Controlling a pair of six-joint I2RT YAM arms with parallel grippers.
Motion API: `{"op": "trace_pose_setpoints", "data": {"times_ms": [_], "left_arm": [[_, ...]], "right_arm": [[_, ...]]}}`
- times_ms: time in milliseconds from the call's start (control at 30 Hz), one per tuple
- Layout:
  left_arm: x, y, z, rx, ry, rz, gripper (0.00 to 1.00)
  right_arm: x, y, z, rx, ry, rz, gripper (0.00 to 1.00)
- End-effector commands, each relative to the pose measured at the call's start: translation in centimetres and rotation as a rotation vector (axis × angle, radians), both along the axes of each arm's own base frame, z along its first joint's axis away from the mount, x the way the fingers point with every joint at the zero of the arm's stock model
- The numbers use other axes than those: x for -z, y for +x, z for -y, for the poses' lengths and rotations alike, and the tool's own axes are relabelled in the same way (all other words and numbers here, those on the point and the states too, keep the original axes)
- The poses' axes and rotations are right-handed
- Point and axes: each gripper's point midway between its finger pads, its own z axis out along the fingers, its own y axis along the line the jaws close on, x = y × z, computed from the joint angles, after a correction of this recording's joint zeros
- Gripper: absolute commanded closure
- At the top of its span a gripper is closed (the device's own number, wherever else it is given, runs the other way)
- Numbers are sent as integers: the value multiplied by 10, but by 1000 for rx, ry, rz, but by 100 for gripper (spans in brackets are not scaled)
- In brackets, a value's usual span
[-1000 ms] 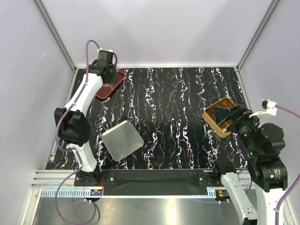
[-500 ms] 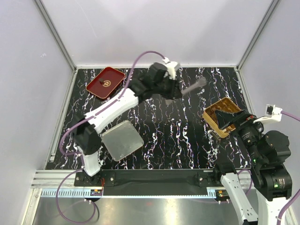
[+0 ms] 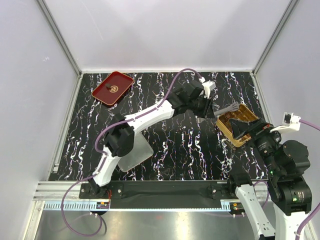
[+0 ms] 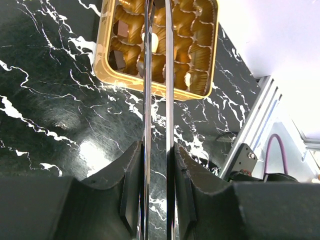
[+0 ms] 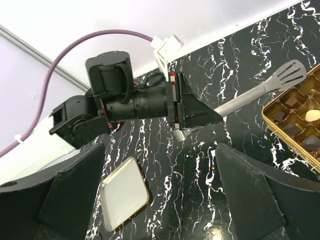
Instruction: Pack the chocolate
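Observation:
My left gripper (image 3: pixel 206 108) is shut on a pair of metal tongs (image 3: pixel 227 108), and the arm reaches across the table to the right. In the left wrist view the gripper (image 4: pixel 156 192) holds the two tong blades (image 4: pixel 146 125) close together, their tips over the gold compartmented box (image 4: pixel 150 88). Chocolate (image 4: pixel 118 59) in dark brown, tan and cream sits in some of its cups. I cannot tell whether a piece is between the tips. My right gripper (image 5: pixel 165 200) stands open and empty above the box (image 3: pixel 224 126). The box's chocolate (image 5: pixel 312 115) also shows there.
A red tray (image 3: pixel 119 80) with a small dark piece on it lies at the back left. A silver lid (image 3: pixel 138 154) rests near the front left, partly under the left arm. White walls and metal rails edge the black marbled table.
The left arm has swung from the red tray at the back left across to the gold box on the right, carrying the tongs. The right arm has barely moved.

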Motion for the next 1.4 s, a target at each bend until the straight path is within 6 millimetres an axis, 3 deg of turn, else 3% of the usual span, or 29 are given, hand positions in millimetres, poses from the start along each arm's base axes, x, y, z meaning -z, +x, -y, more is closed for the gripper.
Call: {"op": "trace_pose_setpoints", "data": {"times_ms": [0,433,767,1100,1133,1300,1333,1367], "left_arm": [[-36,11,17,20,-119,72,75],[4,21,24,15,-68,75,73],[9,30,29,-1,-58,89,63],[-15,35,22,-24,-56,140,61],[-29,35,19,-35,-66,160,61],[-62,44,-19,-150,-14,230,61],[-81,50,-32,-202,-11,261,61],[-78,56,-50,-237,32,254,61]], "right_arm": [[-14,-4,3,11,-8,58,0],[-6,4,2,12,-4,37,0],[-4,7,2,15,-11,35,0],[-6,10,1,9,-12,37,0],[-6,10,1,7,-13,35,0],[-12,8,0,3,-6,40,0],[-12,8,0,2,-5,40,0],[-10,7,0,3,-6,37,0]]}}
